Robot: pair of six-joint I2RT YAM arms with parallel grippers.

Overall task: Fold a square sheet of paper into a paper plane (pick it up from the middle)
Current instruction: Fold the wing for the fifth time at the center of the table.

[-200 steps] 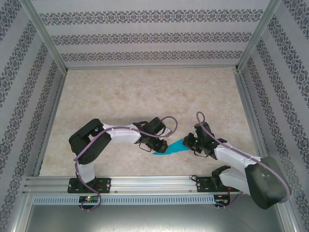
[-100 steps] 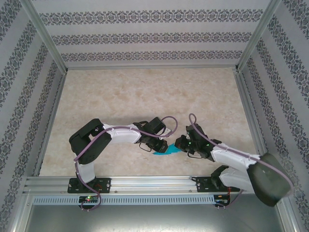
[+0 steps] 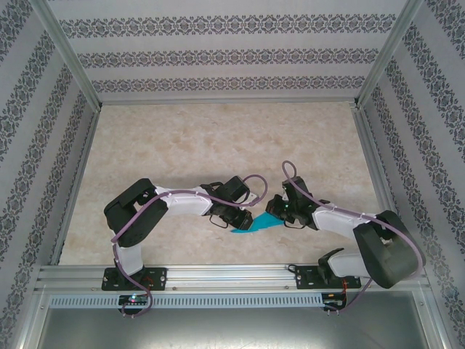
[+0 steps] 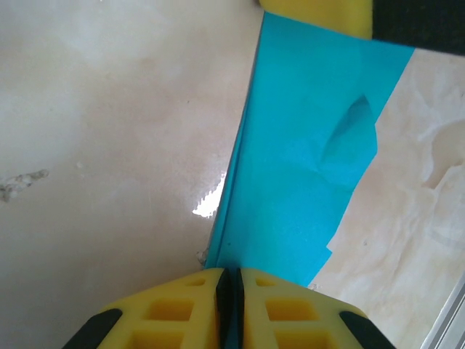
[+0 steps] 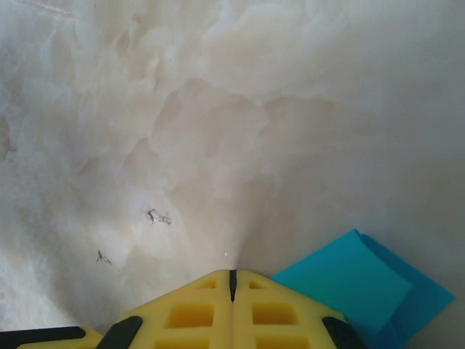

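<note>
1. The left gripper (image 3: 236, 218) stays where it was a second ago, low over the table (image 3: 218, 138). In its wrist view, the left gripper (image 4: 229, 280) has its fingers pressed almost together on the near edge of the sheet of paper (image 4: 298, 167).
2. The sheet of paper (image 3: 260, 225) is already a narrow creased teal shape. It lies near the front edge, between the two grippers, and has not shifted. It shows a small dent (image 4: 349, 131) near its right side.
3. The right gripper (image 3: 280, 211) has moved left toward the sheet, and the elbow of its arm has come nearer. The jaws of the right gripper (image 5: 232, 280) are fully closed with nothing between them, and the sheet (image 5: 349, 283) lies just beside them, to the lower right.
4. In the left wrist view, a yellow finger (image 4: 316, 13) of the right gripper overlaps the far end of the sheet. Whether it presses there, I cannot tell.
5. I judge that the right gripper is getting ready to flatten a crease while the left one holds the sheet.
6. The patterned walls (image 3: 218, 58) and the metal rail (image 3: 218, 275) stand well apart from the work. The purple cable (image 3: 290, 171) hangs above the right wrist. The two grippers work close together, so a collision is the main risk.
</note>
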